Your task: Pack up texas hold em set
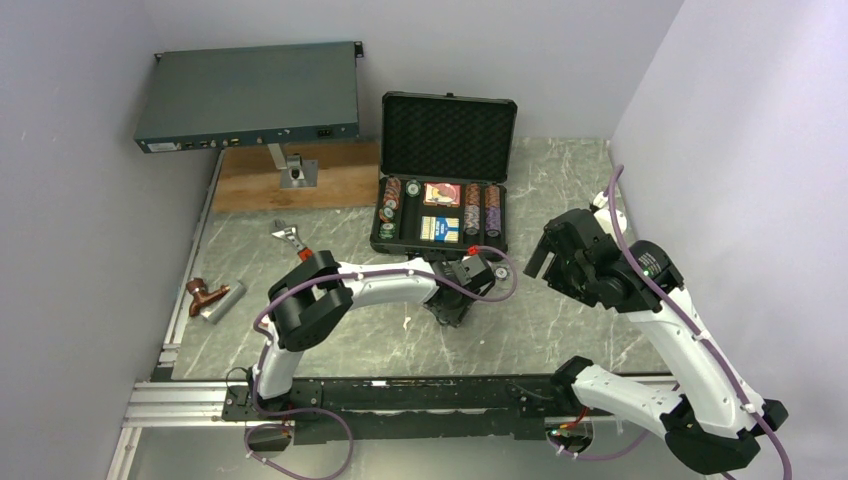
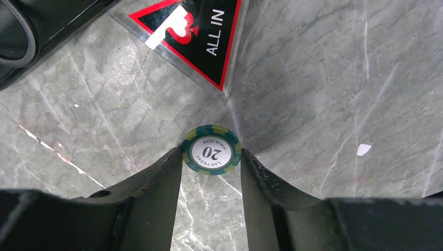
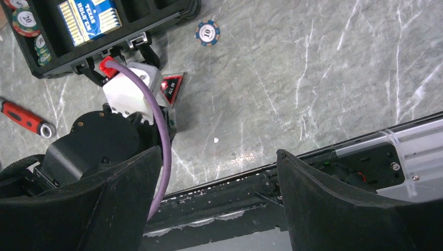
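Observation:
The black case (image 1: 447, 135) stands open at the back middle, with chip stacks and the blue-yellow card box (image 1: 440, 229) in its foam tray. My left gripper (image 2: 211, 151) is low in front of the case, its fingertips pressed on both edges of a green-yellow "20" poker chip (image 2: 211, 150) that faces up. I cannot tell whether the chip is off the table. The red triangular "ALL IN" token (image 2: 193, 36) lies just beyond it. My right gripper (image 3: 218, 151) is open and empty, raised high at the right. A blue "10" chip (image 3: 208, 32) lies on the table beside the case.
The large grey electronics box (image 1: 248, 95) stands at the back left above a wooden board (image 1: 300, 180). A red-handled wrench (image 1: 290, 240) lies left of the case. A small brown and metal object (image 1: 215, 298) lies at the far left. A rail (image 1: 400, 400) runs along the near edge.

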Action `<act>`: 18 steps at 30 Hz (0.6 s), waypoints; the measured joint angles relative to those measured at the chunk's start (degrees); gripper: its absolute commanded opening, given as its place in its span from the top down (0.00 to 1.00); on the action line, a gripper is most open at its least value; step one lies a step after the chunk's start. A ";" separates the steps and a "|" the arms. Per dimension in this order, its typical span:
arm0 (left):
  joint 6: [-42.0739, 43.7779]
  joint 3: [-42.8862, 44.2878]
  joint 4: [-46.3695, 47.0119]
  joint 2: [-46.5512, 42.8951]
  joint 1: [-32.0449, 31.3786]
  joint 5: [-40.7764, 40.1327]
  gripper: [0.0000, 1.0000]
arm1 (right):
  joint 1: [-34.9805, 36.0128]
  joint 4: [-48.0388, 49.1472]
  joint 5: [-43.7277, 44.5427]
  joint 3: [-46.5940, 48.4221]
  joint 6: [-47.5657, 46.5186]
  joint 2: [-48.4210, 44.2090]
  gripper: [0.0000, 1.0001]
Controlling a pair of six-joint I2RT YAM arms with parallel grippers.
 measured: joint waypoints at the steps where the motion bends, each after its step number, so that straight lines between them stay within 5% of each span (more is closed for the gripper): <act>1: -0.31 0.04 -0.11 0.04 0.07 0.04 0.58 | 0.00 0.15 0.00 -0.09 0.00 0.00 0.17; 18: -0.90 -0.63 -0.74 -0.79 1.11 0.28 0.67 | 0.00 0.96 0.02 -1.01 0.46 -0.92 0.17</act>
